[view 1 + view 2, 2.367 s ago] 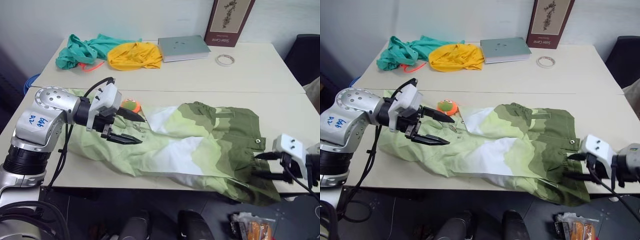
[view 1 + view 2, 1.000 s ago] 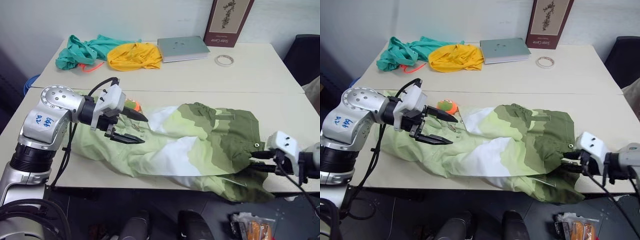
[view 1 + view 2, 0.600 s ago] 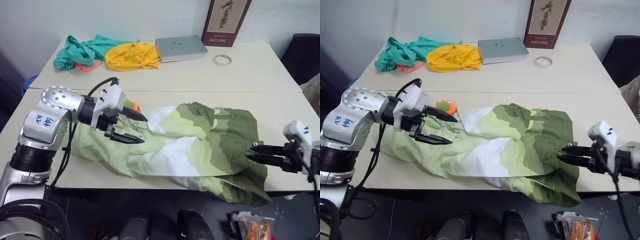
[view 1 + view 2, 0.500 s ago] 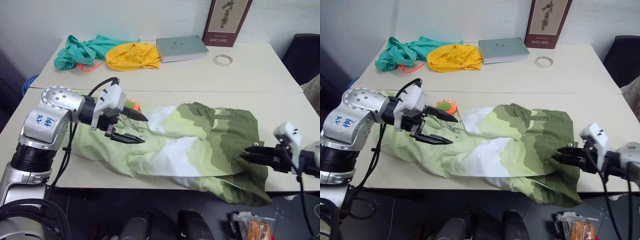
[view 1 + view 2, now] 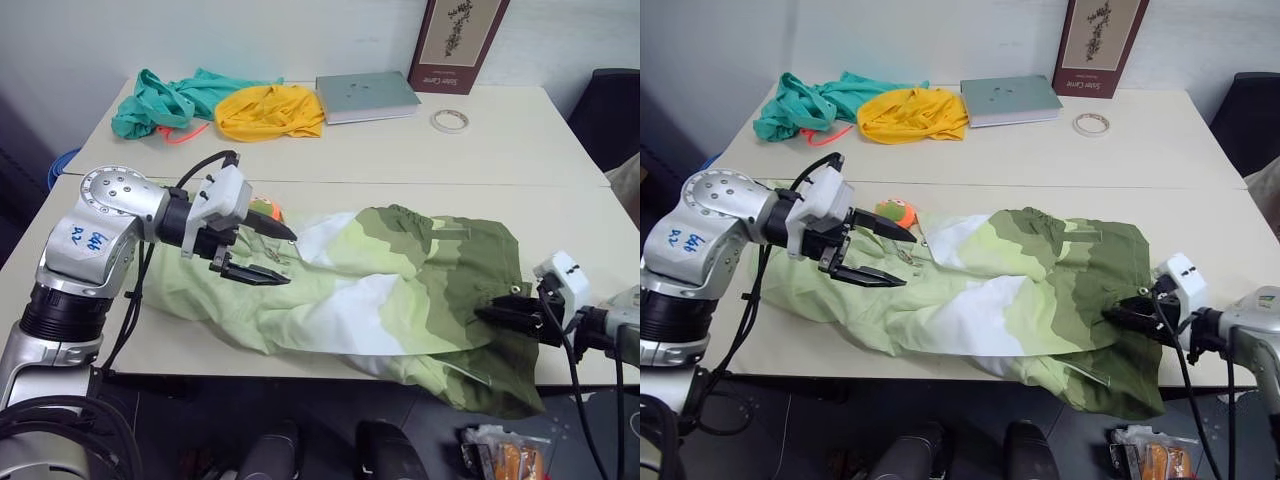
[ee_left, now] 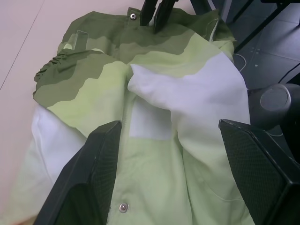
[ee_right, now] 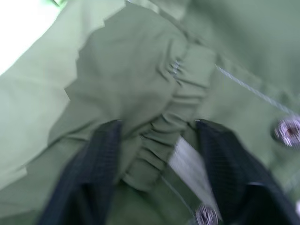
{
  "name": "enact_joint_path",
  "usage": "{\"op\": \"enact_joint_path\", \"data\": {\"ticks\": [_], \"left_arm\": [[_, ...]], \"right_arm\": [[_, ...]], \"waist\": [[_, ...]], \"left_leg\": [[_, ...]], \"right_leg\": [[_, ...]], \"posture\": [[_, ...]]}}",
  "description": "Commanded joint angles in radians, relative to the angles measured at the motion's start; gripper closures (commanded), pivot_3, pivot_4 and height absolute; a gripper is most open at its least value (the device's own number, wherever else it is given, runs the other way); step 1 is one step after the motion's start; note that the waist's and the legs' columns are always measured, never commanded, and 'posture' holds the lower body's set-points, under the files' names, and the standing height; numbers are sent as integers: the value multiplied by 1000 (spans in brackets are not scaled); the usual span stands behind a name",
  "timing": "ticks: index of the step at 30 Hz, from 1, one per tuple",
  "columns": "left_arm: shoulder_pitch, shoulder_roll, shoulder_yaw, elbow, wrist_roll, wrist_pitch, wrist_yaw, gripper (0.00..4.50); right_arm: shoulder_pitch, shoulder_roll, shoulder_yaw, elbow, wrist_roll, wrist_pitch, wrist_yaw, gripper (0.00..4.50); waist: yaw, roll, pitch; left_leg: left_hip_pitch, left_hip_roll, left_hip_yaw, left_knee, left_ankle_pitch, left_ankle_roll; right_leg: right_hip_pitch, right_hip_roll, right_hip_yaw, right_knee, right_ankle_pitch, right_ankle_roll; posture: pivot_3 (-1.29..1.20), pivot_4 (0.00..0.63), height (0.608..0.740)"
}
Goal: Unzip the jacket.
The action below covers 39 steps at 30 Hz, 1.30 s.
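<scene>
Lying lengthwise across the table [image 5: 560, 215], jacket [image 5: 370, 290], olive end rightward.

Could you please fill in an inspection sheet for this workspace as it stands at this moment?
Surface: two pale tables pushed together, a seam between them.
Job's things: the jacket lies spread on the near table, its olive end drooping over the front edge.
Clutter: teal garment, yellow garment, grey book, tape roll, framed picture, a small orange-and-green object beside the jacket.
Grippers: left tool open, above the jacket's pale end; right tool open, fingers over the bunched olive cloth.
Cables: black cables run along both arms.
Surroundings: dark chair at the right; a packet on the floor.
</scene>
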<state>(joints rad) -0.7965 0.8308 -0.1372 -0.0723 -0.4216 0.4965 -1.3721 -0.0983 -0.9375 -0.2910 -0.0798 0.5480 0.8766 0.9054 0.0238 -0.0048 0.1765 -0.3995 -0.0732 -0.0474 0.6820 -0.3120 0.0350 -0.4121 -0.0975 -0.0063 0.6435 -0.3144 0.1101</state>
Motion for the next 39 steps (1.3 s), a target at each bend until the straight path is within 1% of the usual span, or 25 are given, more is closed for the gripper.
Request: {"op": "enact_joint_path", "data": {"ticks": [1,4,7,8,11,12,14,15,17,19,21,24,25,27,28,29,31,33,35,37,39], "left_arm": [[-1,11,20,-32,2,-13,0,1013],[-1,10,19,-31,1,-17,-1,1013],[-7,5,14,-23,6,-24,-1,1013],[-11,3,12,-19,8,-27,-1,1013],[-22,-1,9,-9,11,-30,-1,1013],[-23,-1,9,-8,10,-30,-1,1013],[-23,-2,8,-6,12,-32,-2,1013],[-24,-2,8,-4,13,-32,-3,1013],[-25,-2,7,-1,15,-33,-3,1013],[-23,-3,7,-1,17,-34,-3,1013],[-22,-2,7,1,19,-36,-5,1013],[-21,-2,7,5,22,-40,-8,1013],[-22,-3,6,8,23,-41,-10,1013],[-25,-5,5,14,27,-45,-12,1013],[-27,-7,5,18,29,-47,-13,1013],[-30,-9,4,22,31,-49,-14,1013],[-33,-15,1,29,36,-54,-16,1013],[-34,-20,-1,31,39,-56,-17,1013],[-35,-23,-2,30,43,-56,-20,1013],[-33,-19,-1,33,48,-60,-24,1013],[-30,-11,0,47,63,-76,-26,1013]], "right_arm": [[-14,28,-60,-25,40,44,-45,370],[-23,58,-77,-32,79,81,-65,370],[-18,90,-47,-60,86,80,-77,370],[-18,101,-36,-71,91,83,-82,545],[-22,129,-23,-111,112,92,-86,1239],[-23,132,-23,-118,116,95,-87,1644],[-24,134,-27,-123,122,95,-84,2250],[-24,130,-31,-126,125,94,-82,2658],[-23,121,-42,-133,137,94,-74,3313],[-16,101,-79,-163,181,103,-37,3927],[-11,80,-130,-225,260,124,12,4472],[93,7,-240,-435,478,167,211,4472],[148,-23,-264,-500,522,176,269,4472],[254,-69,-289,-597,543,165,349,4472],[310,-88,-290,-643,524,143,380,4472],[371,-102,-277,-690,472,101,407,4472],[470,-123,-227,-742,335,-8,432,4472],[540,-137,-153,-742,157,-149,422,4472],[562,-147,-89,-697,53,-227,398,4472],[558,-155,-71,-660,36,-228,394,3889],[552,-157,-87,-648,47,-237,413,3351]], "waist": [[0,0,0],[0,0,0],[0,0,0],[0,0,0],[-1,0,0],[-1,0,0],[0,0,0],[0,0,0],[1,0,0],[0,0,0],[0,0,0],[5,2,1],[5,2,1],[5,0,0],[5,-1,0],[5,-1,0],[6,-1,0],[5,-2,0],[3,-2,0],[3,-2,0],[3,-2,0]], "left_leg": [[0,0,0,0,0,0],[0,0,0,0,0,0],[0,0,0,0,0,0],[0,0,0,0,0,0],[0,0,0,0,0,0],[0,0,0,0,0,0],[0,0,0,0,0,0],[0,0,0,0,0,0],[0,0,0,0,0,0],[0,0,0,0,0,0],[0,0,0,0,0,0],[-1,0,0,0,0,0],[-1,0,-1,-1,0,0],[-2,1,-3,-1,0,0],[-2,1,-3,-1,0,0],[-1,1,-4,0,0,0],[-1,0,-3,0,0,1],[-1,0,-2,1,0,2],[-1,-1,-2,1,0,2],[-1,-1,-1,1,0,2],[-1,0,-2,1,0,2]], "right_leg": [[0,0,0,0,0,0],[0,0,0,0,0,0],[0,0,0,0,0,0],[0,0,0,0,0,0],[0,0,0,0,0,0],[0,0,0,0,0,0],[0,0,0,0,0,0],[0,0,0,0,0,0],[0,0,0,0,0,0],[0,0,0,0,0,0],[0,0,0,0,0,0],[-1,0,0,0,0,0],[-1,0,-1,0,0,0],[0,1,-3,-2,0,0],[1,1,-3,-2,0,0],[2,1,-4,-3,0,0],[2,0,-3,-3,0,0],[2,0,-2,-2,0,1],[2,0,-2,-2,0,1],[2,0,-2,-2,0,1],[1,0,-2,-2,0,1]], "posture": [[0,150,740],[0,150,740],[0,150,740],[0,150,740],[0,150,740],[0,150,740],[0,150,740],[0,150,740],[0,150,740],[0,150,740],[0,150,740],[0,150,740],[0,150,740],[0,150,740],[0,150,740],[0,150,740],[0,150,740],[0,150,740],[0,150,740],[0,150,740],[0,150,740]]}}
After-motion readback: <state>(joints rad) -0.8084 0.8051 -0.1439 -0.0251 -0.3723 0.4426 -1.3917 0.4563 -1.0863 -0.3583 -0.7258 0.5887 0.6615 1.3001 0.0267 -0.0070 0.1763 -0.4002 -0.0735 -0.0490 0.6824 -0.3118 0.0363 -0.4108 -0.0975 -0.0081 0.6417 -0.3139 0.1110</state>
